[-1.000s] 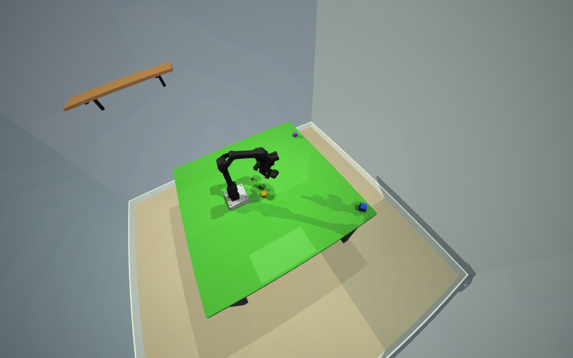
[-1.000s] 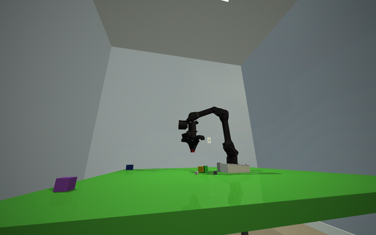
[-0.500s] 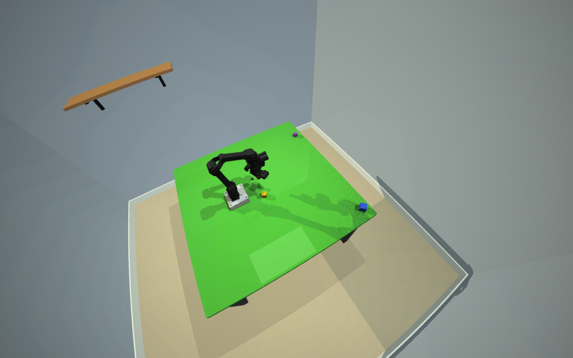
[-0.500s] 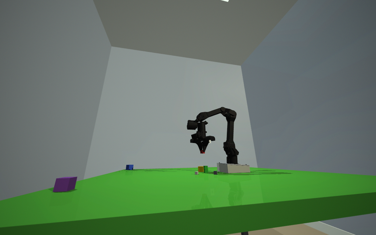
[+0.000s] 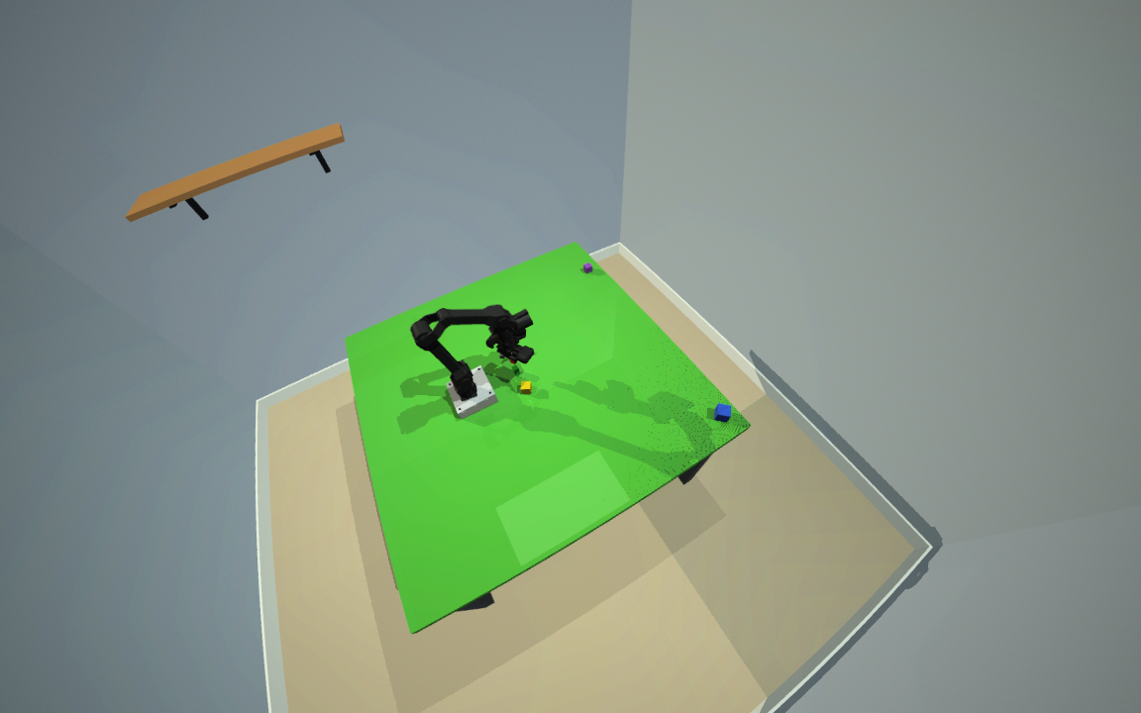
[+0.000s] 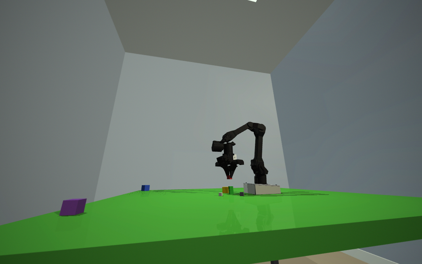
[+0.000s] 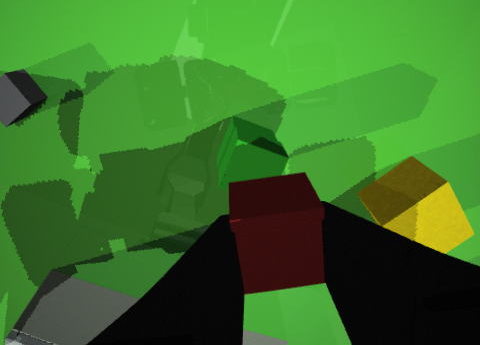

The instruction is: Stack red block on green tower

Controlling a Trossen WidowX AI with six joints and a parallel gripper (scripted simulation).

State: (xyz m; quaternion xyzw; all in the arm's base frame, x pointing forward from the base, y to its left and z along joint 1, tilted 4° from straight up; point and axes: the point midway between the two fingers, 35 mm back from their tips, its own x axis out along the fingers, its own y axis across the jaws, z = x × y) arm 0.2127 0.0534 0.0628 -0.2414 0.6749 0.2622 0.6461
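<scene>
My gripper (image 6: 229, 176) (image 7: 274, 223) is shut on the red block (image 5: 513, 360) (image 6: 229, 178) (image 7: 280, 252), which hangs between the fingertips. The green tower (image 6: 230, 190) (image 7: 252, 162) stands upright on the green table. In the exterior view the red block is above the tower with a visible gap, slightly left of its middle. In the wrist view the tower's top shows just beyond the block's upper edge, partly hidden by it. In the top view the arm and its shadow make the tower hard to make out.
A yellow block (image 5: 525, 386) (image 6: 225, 189) (image 7: 442, 217) stands close to the tower. A small dark cube (image 6: 241, 194) (image 7: 14, 99) and a small white cube (image 6: 220, 194) lie nearby. The blue block (image 5: 722, 413) (image 6: 145, 187) and purple block (image 5: 587, 267) (image 6: 73, 207) are far off.
</scene>
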